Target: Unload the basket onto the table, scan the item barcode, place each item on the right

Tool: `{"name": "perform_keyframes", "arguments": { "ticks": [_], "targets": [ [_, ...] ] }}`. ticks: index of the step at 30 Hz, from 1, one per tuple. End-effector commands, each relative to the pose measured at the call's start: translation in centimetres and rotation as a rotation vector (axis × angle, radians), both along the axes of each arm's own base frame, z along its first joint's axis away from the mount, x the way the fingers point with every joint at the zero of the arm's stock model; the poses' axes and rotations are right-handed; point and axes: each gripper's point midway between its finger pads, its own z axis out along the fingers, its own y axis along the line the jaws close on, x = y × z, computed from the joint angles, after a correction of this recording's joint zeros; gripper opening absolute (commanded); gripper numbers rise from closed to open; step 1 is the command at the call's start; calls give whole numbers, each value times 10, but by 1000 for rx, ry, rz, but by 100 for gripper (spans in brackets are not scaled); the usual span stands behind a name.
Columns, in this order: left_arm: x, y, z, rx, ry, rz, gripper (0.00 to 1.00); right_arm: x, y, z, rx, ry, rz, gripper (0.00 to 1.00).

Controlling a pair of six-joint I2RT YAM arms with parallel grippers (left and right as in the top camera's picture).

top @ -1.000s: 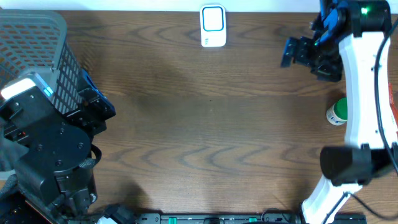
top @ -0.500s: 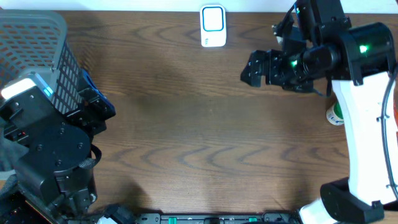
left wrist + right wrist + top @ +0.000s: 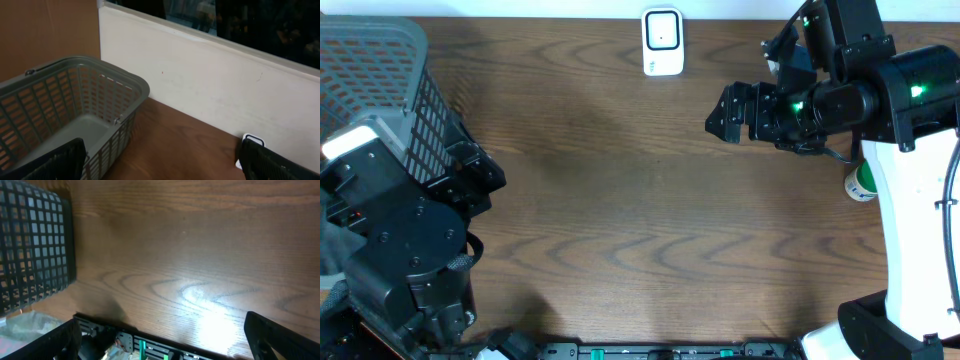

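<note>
A small green-and-white item (image 3: 861,182) stands at the table's right side, partly hidden by my right arm. The white barcode scanner (image 3: 661,41) stands at the table's far edge, in the middle. My right gripper (image 3: 721,113) hovers open and empty over the table, left of the item and right of the scanner. In the right wrist view the open gripper (image 3: 167,345) sees bare wood below it. My left gripper (image 3: 480,170) is open beside the basket. In the left wrist view the gripper (image 3: 162,170) is empty, and the scanner (image 3: 248,141) peeks out by its right finger.
A grey mesh basket (image 3: 380,80) fills the back left corner; it is also in the left wrist view (image 3: 75,100) and the right wrist view (image 3: 30,245). A white wall (image 3: 210,85) runs along the table's far edge. Something red (image 3: 951,160) is hidden by my right arm at the right edge.
My right arm has swung from the back right corner toward the table's middle, its gripper still open, and has almost stopped. The left arm has not moved.
</note>
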Motion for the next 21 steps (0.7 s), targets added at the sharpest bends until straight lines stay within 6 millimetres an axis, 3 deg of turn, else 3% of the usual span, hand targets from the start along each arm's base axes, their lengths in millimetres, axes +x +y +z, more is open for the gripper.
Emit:
{"name": "perform_keyframes", "arguments": {
  "ticks": [1,6,9,15,21],
  "targets": [
    [-1,4,1,8,-4,26,98,-2,1,10,5,-44,-11,99],
    [-1,4,1,8,-4,26,98,4,-1,44,-56,-275,-25,99],
    [-1,4,1,8,-4,26,98,0,-4,79,-113,-473,-50,99],
    [-1,4,1,7,-5,26,98,-24,-14,129,-147,-725,47,99],
    [-1,4,1,8,-4,26,98,-43,-30,157,-195,-878,113,99]
  ]
}}
